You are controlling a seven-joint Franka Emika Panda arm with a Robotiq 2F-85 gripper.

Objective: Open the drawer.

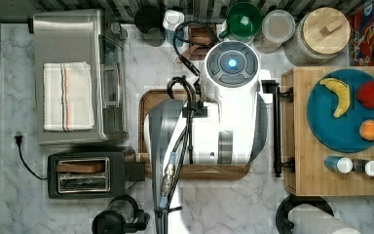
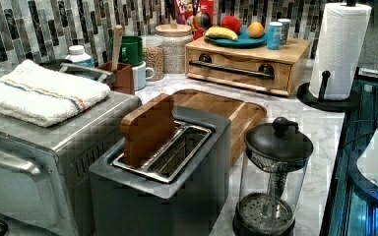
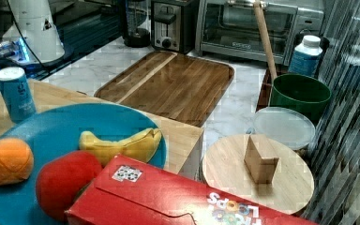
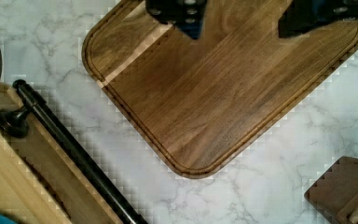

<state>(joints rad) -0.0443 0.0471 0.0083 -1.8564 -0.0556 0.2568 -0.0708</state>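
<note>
From the top view, my arm [image 1: 214, 122] hangs over the brown tray [image 1: 148, 105], with the drawer [image 1: 288, 131] at the top view's right, its black bar handle [image 1: 277, 129] facing the tray. In the left view the drawer sits flush in its bamboo box [image 2: 295, 54], so I judge the task barely begun: I am in the approach. In the wrist view my pincer [image 4: 240, 21] stands open above the tray, well apart from the handle. Next I must cross over, descend and straddle that bar.
</note>
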